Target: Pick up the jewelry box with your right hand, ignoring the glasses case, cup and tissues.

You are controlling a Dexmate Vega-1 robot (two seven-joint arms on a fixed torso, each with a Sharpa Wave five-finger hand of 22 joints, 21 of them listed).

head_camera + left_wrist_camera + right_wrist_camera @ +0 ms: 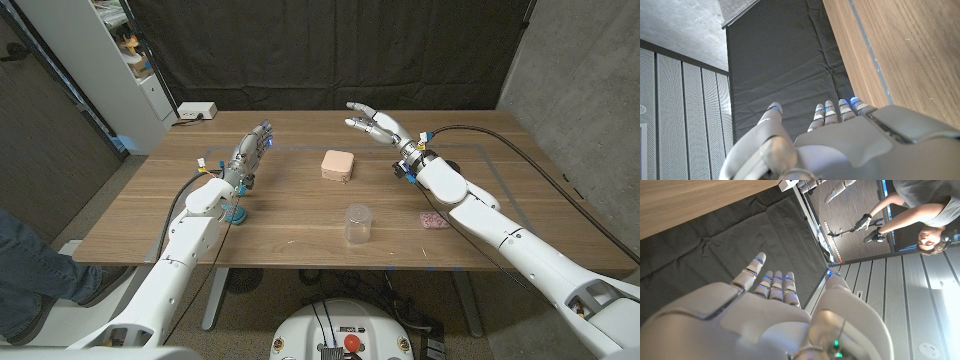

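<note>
Nothing picked up yet. Jewelry box point(337, 165) sits on the table point(300, 215), centre of frame. My right hand point(372, 124) hovers upper right of it, fingers spread, empty. Reach, grasp and lift remain.

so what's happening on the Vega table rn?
Nothing is held yet. The right hand is open in the air beyond and to the right of the pink jewelry box, not touching it. The left hand is open, away on the table's left side. A clear cup stands nearer the robot.
</note>
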